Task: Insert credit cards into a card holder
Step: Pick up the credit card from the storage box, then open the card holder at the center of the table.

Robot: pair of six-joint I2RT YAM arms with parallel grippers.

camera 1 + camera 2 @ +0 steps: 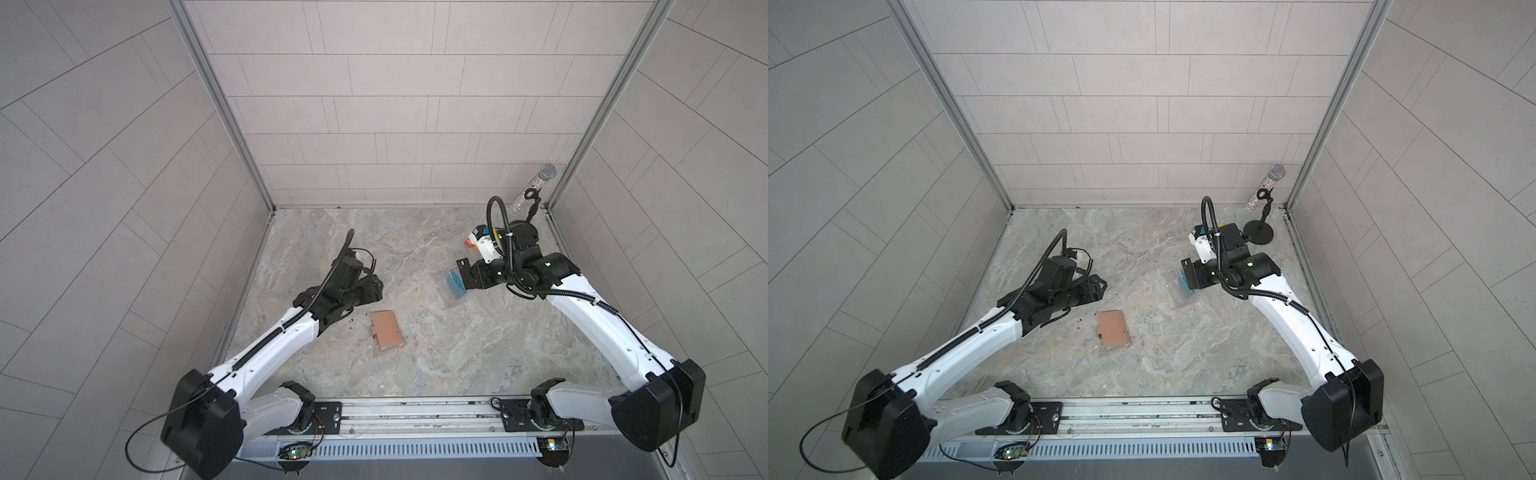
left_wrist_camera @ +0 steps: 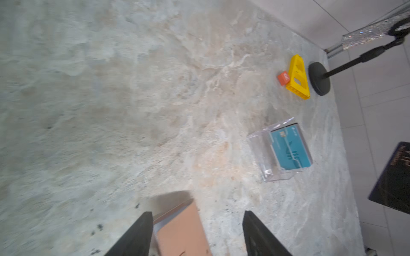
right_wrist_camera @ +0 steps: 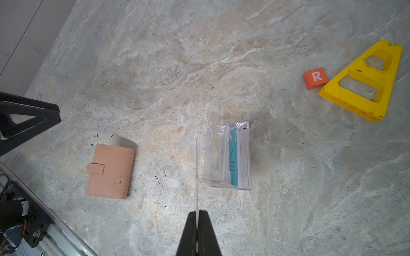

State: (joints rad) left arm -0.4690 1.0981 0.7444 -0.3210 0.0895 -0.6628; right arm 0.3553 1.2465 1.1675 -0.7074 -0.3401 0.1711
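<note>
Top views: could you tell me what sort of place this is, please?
Probably a robot test cell: tiled walls enclose the table, two arms sit on a rail, with a microphone nearby.

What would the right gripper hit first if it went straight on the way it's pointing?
The right gripper would probably meet bare table between the card holder and the clear box, its pinched card touching first; depth is unclear.

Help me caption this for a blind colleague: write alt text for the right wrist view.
The right end effector pinches a thin card edge-on above a marble table. Beyond it lie a closed tan card holder and a clear box of cards; an orange R block and yellow frame sit farther off.
</note>
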